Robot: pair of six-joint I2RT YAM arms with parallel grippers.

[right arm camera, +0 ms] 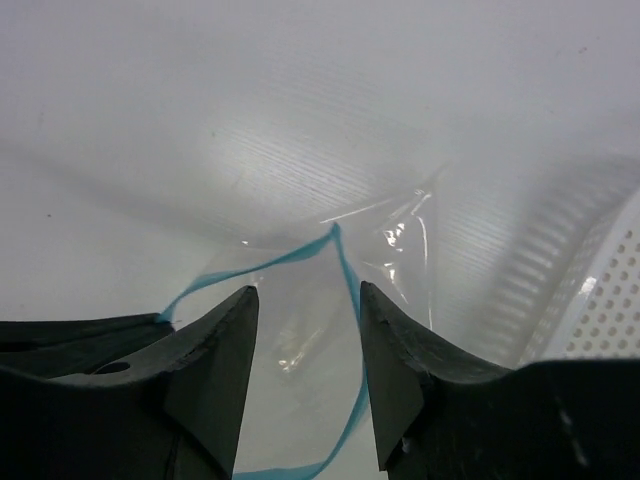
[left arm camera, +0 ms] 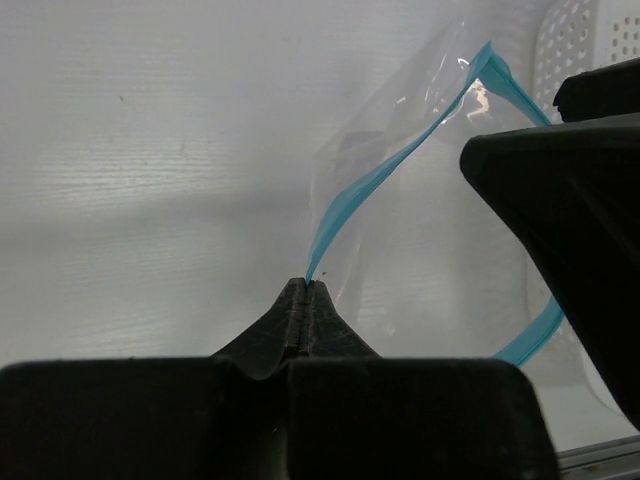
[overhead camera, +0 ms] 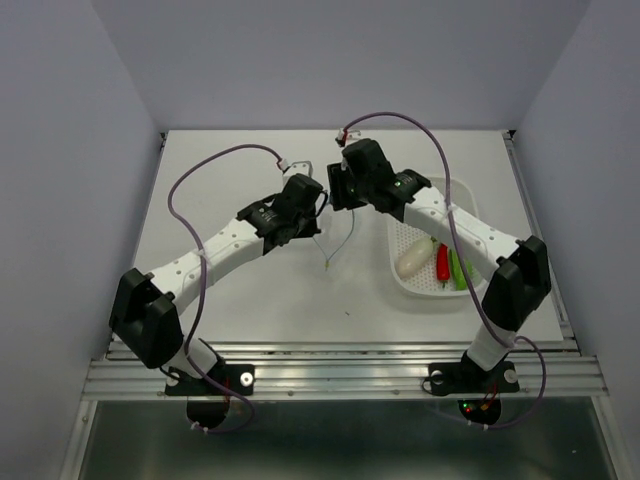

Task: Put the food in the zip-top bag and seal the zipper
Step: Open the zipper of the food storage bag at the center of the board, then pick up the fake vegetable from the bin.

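The clear zip-top bag [overhead camera: 338, 243] hangs between my two grippers at the table's middle, its mouth open. My left gripper [left arm camera: 307, 287] is shut on the bag's light-blue zipper [left arm camera: 385, 172] at one edge. My right gripper [right arm camera: 305, 300] is open, its fingers [right arm camera: 395, 330] straddling the open mouth, with the zipper strip [right arm camera: 290, 257] looping between them. In the top view the left gripper [overhead camera: 312, 208] and right gripper [overhead camera: 335, 192] are close together. The white radish [overhead camera: 412, 258], red chili [overhead camera: 442, 262] and green pod [overhead camera: 458, 270] lie in the basket.
The white perforated basket [overhead camera: 455, 190] stands on the right of the table, right beside the bag; its wall shows in the left wrist view [left arm camera: 590, 40] and the right wrist view [right arm camera: 600, 310]. The right arm reaches over the basket.
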